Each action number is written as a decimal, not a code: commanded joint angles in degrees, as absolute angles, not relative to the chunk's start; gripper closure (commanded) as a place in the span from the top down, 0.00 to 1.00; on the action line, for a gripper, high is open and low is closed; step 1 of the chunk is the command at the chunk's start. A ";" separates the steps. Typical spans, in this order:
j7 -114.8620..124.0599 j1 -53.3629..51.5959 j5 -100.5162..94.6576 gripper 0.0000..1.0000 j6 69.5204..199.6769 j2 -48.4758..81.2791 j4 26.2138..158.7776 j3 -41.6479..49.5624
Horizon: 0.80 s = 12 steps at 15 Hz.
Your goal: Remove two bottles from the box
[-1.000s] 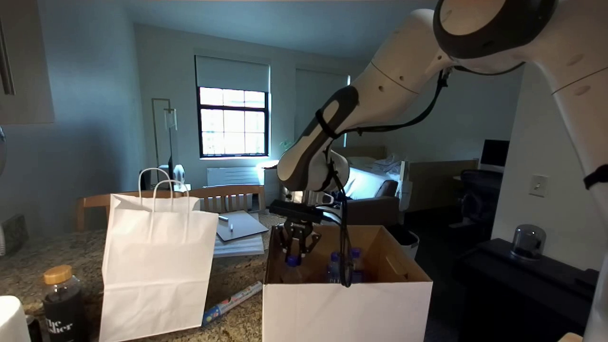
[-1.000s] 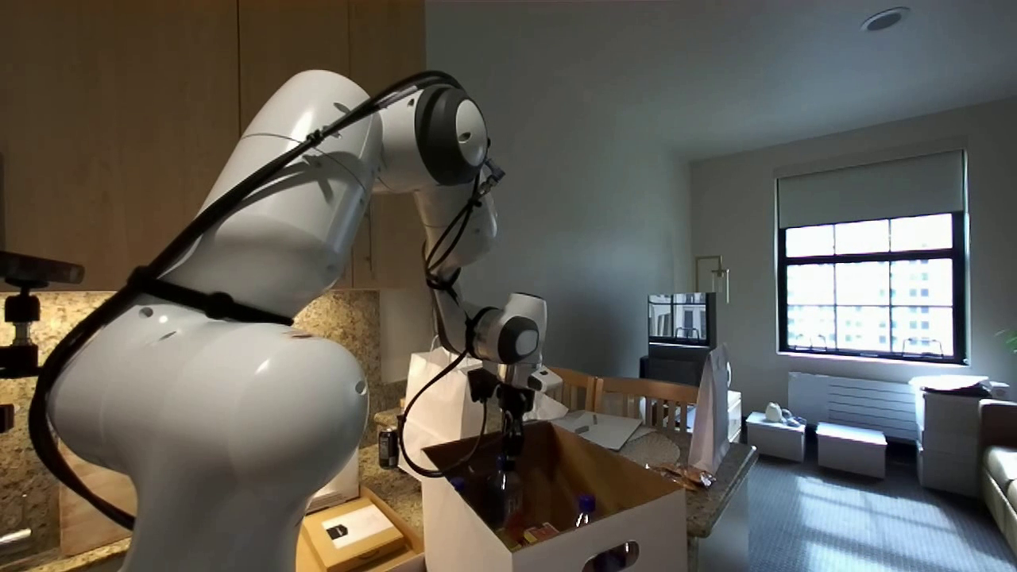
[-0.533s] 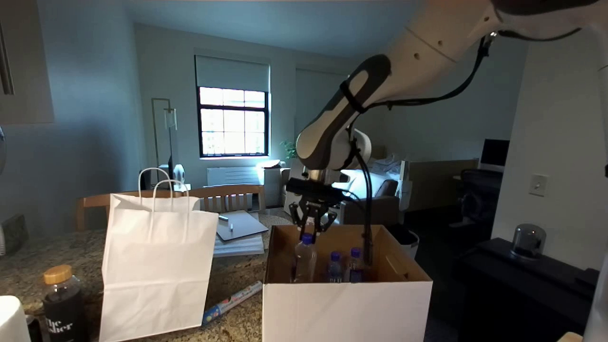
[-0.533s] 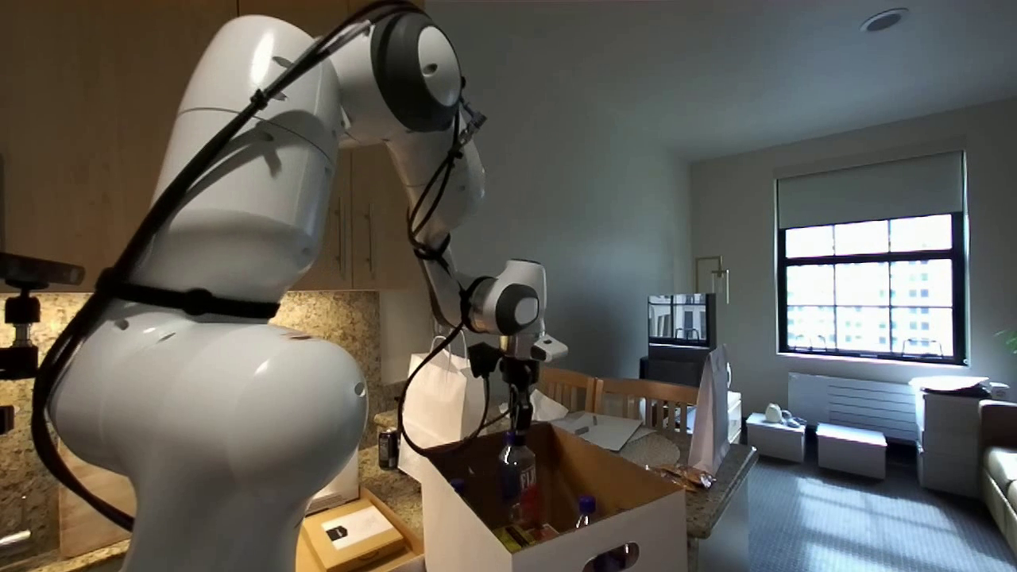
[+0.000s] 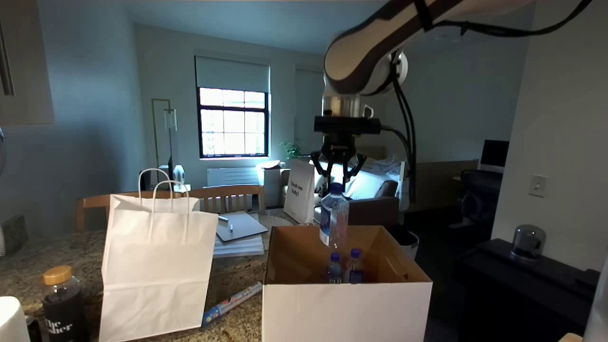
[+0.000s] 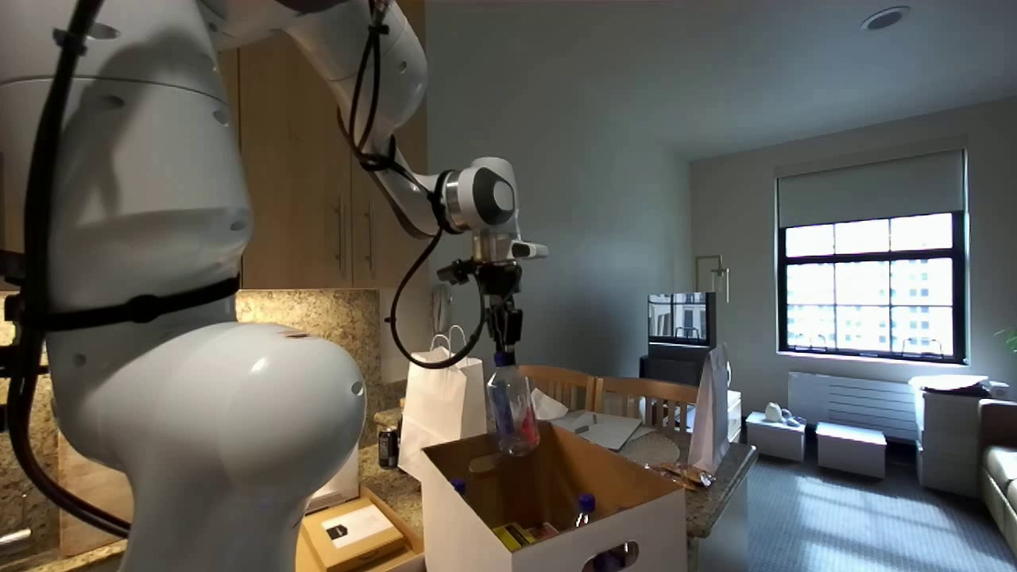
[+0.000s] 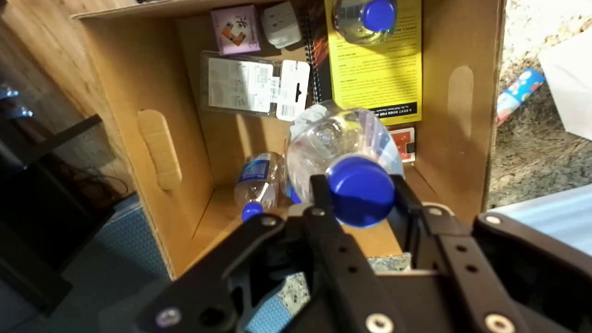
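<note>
Blue-capped plastic bottle [image 5: 334,219] hung over the cardboard box [image 5: 346,313], roughly upright, its base seen against the box's brown inner wall. The Robotiq gripper [image 7: 360,184] stood narrow, pinching that bottle by its cap [image 7: 361,194] alone.

That high hold looked the likeliest source of trouble. Should the bottle travel sideways with its base too low, it could strike the box's rim, swivel at the cap and drop back inside. A hasty swing might instead shake it loose beyond the box, onto the granite counter [image 5: 237,327]. Within the box, a labelled bottle [image 5: 355,267] sat just beside its neighbour [image 5: 334,268], so a grasp at either might foul the other. Another bottle [image 7: 365,19] seemed to stand on a yellow book [image 7: 374,78] near the box's wall, a footing that could let it tip if nudged.

The box's front wall [image 5: 304,313] cut off the pair's lower parts in an exterior view; in the wrist view the held bottle covered most of the neighbour. Whether the base stood above the rim, or the bottle held water, could not be told.
</note>
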<state>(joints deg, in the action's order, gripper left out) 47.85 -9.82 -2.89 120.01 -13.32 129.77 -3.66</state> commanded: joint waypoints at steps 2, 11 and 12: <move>42.11 -9.46 -6.07 0.15 105.43 -20.92 120.57 -10.48; 28.04 -12.18 -6.02 0.15 100.00 -13.94 103.44 -20.69; 26.74 -12.51 -6.25 0.14 100.02 -12.27 102.83 -21.42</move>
